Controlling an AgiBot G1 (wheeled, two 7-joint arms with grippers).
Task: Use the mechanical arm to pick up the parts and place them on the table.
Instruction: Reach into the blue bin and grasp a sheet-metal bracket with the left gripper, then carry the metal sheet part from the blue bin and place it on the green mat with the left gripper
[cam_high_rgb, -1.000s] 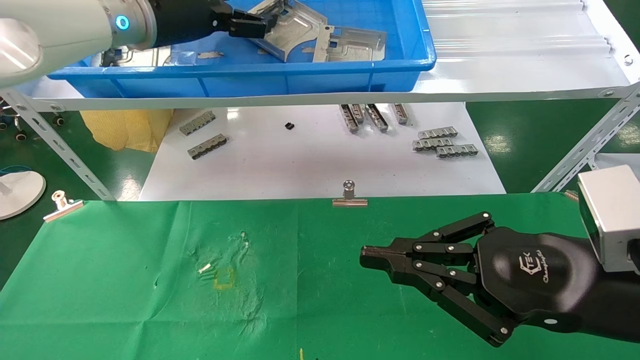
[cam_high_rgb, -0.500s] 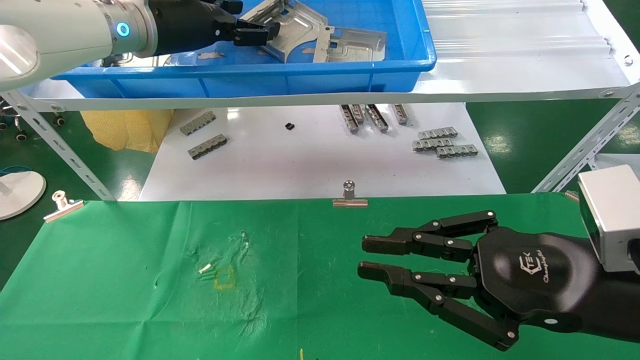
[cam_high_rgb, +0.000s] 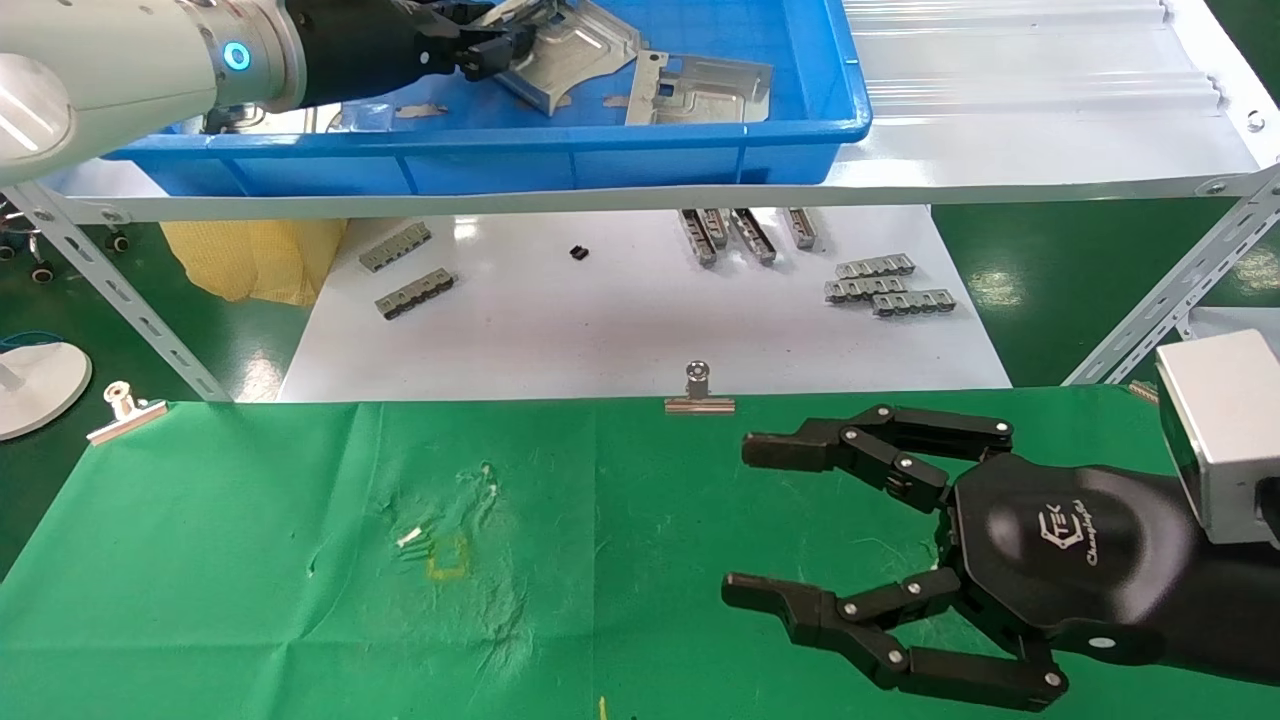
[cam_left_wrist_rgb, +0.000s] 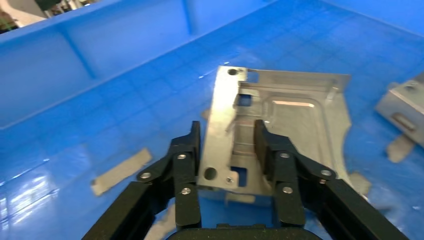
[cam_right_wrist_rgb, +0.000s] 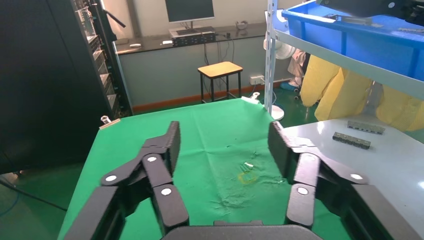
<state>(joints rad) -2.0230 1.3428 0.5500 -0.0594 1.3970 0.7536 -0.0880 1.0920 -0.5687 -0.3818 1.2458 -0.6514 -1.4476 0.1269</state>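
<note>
My left gripper (cam_high_rgb: 500, 45) reaches into the blue bin (cam_high_rgb: 600, 160) on the shelf. Its fingers are closing on the bent edge of a silvery sheet-metal part (cam_high_rgb: 575, 45). The left wrist view shows that gripper (cam_left_wrist_rgb: 226, 130) about to grip the part (cam_left_wrist_rgb: 300, 115), which stands tilted above the bin floor. A second part (cam_high_rgb: 705, 85) lies flat in the bin to the right and shows at the edge of the left wrist view (cam_left_wrist_rgb: 405, 102). My right gripper (cam_high_rgb: 742, 520) hovers open and empty over the green table (cam_high_rgb: 250, 560); it also shows in the right wrist view (cam_right_wrist_rgb: 223, 132).
Grey tape strips (cam_left_wrist_rgb: 120, 170) lie on the bin floor. Small grey slotted bars (cam_high_rgb: 885, 285) lie on the white board (cam_high_rgb: 620, 320) below the shelf. Binder clips (cam_high_rgb: 699, 390) hold the cloth at the table's far edge. A slanted shelf leg (cam_high_rgb: 1170, 290) stands at the right.
My right gripper has opened wide from shut. My left gripper has drawn back to the left and down a little, and the part between its fingers has shifted with it.
</note>
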